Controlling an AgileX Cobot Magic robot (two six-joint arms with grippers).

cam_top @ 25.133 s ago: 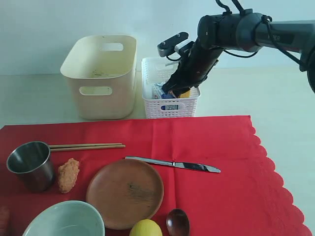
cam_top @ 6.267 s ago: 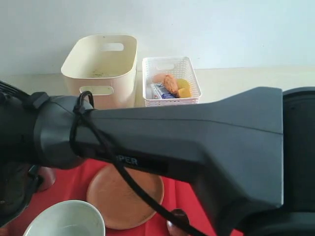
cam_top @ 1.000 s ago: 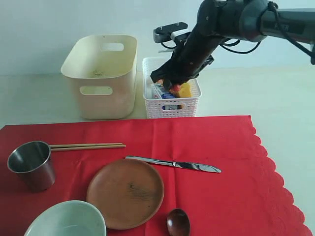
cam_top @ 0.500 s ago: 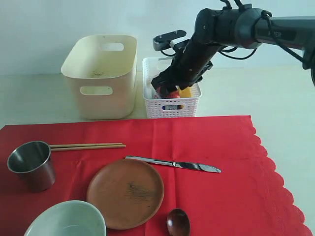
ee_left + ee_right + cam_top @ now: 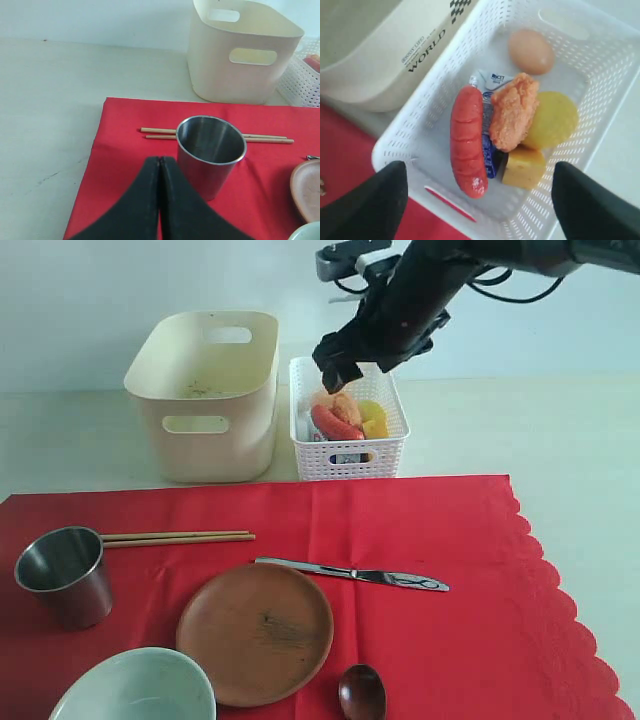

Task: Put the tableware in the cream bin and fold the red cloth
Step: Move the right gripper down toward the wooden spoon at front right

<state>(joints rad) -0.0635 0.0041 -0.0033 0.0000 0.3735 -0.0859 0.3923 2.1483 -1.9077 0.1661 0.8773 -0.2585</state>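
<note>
The red cloth (image 5: 420,540) covers the near table. On it stand a steel cup (image 5: 62,575), wooden chopsticks (image 5: 175,537), a round brown plate (image 5: 254,633), a pale green bowl (image 5: 135,690), a silver knife (image 5: 352,574) and a dark wooden spoon (image 5: 362,692). The cream bin (image 5: 205,395) stands behind the cloth. My right gripper (image 5: 338,352) hangs open and empty above the white basket (image 5: 347,455); in the right wrist view my right gripper (image 5: 480,192) is over the basket's food. My left gripper (image 5: 160,161) is shut and empty, held up above the table, short of the steel cup (image 5: 210,152).
The white lattice basket (image 5: 415,135) holds a red sausage (image 5: 467,140), an egg (image 5: 530,51), an orange fried piece (image 5: 512,112), yellow foods (image 5: 551,120) and a blue-white carton (image 5: 487,150). Bare table lies right of the cloth's scalloped edge (image 5: 545,560).
My right gripper has opened wide and risen above the white basket. The red sausage now lies in the basket. The left arm has not moved.
</note>
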